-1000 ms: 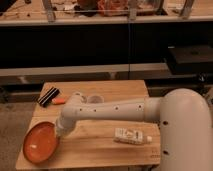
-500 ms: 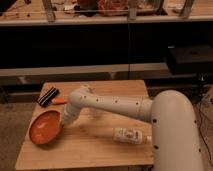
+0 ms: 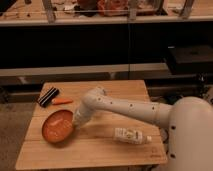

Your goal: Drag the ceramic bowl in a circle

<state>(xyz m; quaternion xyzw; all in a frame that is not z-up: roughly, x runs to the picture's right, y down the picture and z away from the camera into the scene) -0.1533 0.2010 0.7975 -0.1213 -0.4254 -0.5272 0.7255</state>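
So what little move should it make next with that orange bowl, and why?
Probably a short curved drag of the ceramic bowl toward the table's near edge. The claw sits at its right rim, the orange piece lies just behind, and the bottle lies to the right.

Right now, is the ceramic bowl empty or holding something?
Empty: the ceramic bowl shows only bare inside; the end effector sits at its rim.

robot lab: end effector [image 3: 76, 123] over worktable [image 3: 100, 146]
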